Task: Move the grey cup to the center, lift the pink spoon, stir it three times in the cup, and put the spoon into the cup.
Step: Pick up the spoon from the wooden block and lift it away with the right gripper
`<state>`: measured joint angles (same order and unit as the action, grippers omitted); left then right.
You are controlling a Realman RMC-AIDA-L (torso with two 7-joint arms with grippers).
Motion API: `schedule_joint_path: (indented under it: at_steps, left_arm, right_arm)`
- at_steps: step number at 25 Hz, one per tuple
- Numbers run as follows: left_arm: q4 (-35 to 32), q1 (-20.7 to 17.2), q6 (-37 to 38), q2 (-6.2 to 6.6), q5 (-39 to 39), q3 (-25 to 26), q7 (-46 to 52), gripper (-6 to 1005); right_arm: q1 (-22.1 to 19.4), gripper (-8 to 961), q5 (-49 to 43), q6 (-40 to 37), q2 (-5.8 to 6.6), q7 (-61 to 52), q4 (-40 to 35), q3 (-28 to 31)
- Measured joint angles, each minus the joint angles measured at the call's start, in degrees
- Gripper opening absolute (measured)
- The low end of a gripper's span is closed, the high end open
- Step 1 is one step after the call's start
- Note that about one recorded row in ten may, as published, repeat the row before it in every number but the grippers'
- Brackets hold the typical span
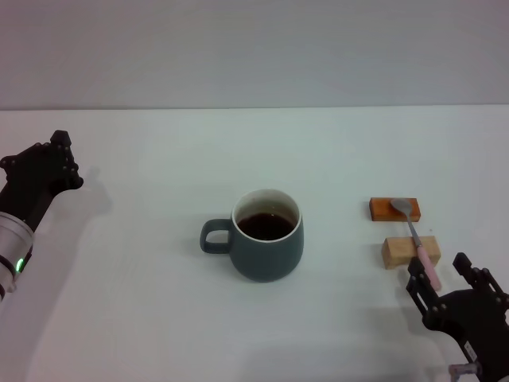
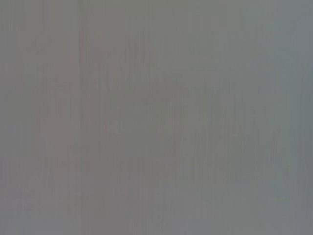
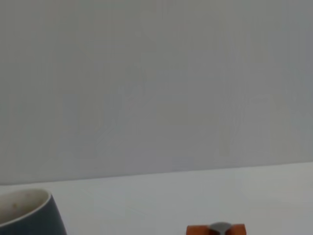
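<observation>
Right gripper (image 1: 439, 280): nearest the camera, at 4 o'clock from the cup in the head view; jaws spread wide, holding nothing; fingertips flank the handle end of the spoon, contact not discernible.
Pink spoon (image 1: 417, 234): at 3 o'clock from the cup, well apart from it; metal bowl rests on the orange block (image 1: 394, 208), pink handle crosses the pale wooden block (image 1: 409, 251), so the shaft is bridged clear of the table (image 1: 143, 302).
Spoon handling: judged light, stiff, slim and smooth; likely to pivot or slip if pinched off-centre. Recommended grip: across the pink handle, at its overhang past the pale block.
Grey cup (image 1: 266, 235): near table centre, upright, loop handle toward 9 o'clock; contains dark liquid.
Cup handling: judged ceramic, heavy, rigid, breakable; liquid may spill if knocked while stirring.
Left gripper (image 1: 49, 163): at 9 o'clock, well apart from the cup, raised off the table; finger state cannot be determined; nothing seen in it.
Right wrist view: shows cup rim and the orange block carrying the spoon bowl.
Left wrist view: blank surface only.
</observation>
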<state>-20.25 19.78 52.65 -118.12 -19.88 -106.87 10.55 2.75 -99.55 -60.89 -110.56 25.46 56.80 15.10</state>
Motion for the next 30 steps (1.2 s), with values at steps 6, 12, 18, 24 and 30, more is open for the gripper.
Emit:
schedule_joint_path:
  at_steps: [6, 12, 18, 24, 30]
  left_arm:
    - [0.1, 0.0, 0.0, 0.00, -0.4, 0.0, 0.0, -2]
    - [0.2, 0.1, -0.1, 0.00, -0.4, 0.0, 0.0, -2]
    - [0.6, 0.5, -0.2, -0.01, -0.5, 0.0, 0.0, -2]
    - [1.7, 1.4, 0.0, 0.00, -0.5, 0.1, 0.1, -2]
    - [1.7, 1.7, 0.0, 0.00, -0.5, 0.3, 0.1, -2]
  right_arm:
    - [1.3, 650, 0.0, 0.9, -0.22, -1.6, -1.5, 0.6]
    - [2.2, 650, 0.0, 4.0, -0.38, -1.6, -2.1, 2.4]
    - [2.7, 651, 0.0, 5.1, -0.54, -2.0, -2.6, 3.1]
    - [3.1, 650, 0.0, 7.0, -0.84, -2.2, -3.0, 4.2]
    - [3.3, 651, 0.0, 7.8, -1.03, -2.2, -3.5, 4.8]
